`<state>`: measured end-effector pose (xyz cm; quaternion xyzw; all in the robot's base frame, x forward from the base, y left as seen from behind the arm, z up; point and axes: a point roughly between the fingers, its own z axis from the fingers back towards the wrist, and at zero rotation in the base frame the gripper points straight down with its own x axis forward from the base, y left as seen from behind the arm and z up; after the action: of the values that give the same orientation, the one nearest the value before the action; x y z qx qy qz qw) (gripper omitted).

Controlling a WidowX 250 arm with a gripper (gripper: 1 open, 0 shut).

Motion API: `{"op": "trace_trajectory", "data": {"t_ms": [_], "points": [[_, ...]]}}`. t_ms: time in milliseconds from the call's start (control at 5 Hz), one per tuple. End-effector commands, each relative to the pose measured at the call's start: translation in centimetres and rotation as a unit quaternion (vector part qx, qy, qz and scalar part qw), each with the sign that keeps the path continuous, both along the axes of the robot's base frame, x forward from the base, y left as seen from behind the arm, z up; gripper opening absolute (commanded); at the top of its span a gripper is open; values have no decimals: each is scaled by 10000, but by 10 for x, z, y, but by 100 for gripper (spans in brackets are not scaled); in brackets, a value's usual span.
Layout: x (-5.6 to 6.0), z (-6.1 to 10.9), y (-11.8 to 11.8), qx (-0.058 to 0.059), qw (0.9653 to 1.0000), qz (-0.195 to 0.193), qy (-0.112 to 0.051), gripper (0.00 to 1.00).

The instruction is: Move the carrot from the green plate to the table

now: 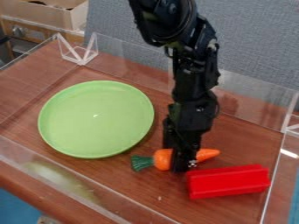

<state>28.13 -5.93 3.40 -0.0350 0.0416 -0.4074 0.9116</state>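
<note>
The carrot (176,158) lies crosswise in the lower middle of the frame, its dark green stub pointing left and its orange tip pointing right. It is off the green plate (93,118), just beside the plate's lower right rim, and low over the counter (251,131); whether it already rests on the wood or hangs a hair above it cannot be told from this view. The gripper (184,163) comes straight down from the black arm, and the jaws are clamped on the carrot at about its middle. A red block (229,181) lies just to the lower right, close to the carrot's tip but apparently not touching it.

The plate is bare, so the carry is still to come and the step in hand is the grasp and lift. The next move, as I judge it, calls for keeping the carrot clamped in the jaws and lifting it back up toward the green plate.
</note>
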Motion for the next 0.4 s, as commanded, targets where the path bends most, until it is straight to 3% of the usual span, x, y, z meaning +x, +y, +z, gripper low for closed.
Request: {"op": "trace_trajectory", "data": {"t_ms": [0,200], "points": [[3,37,2,17,9983,200,-548,0],[-5,57,19,105,9956,577,-730,0]]}}
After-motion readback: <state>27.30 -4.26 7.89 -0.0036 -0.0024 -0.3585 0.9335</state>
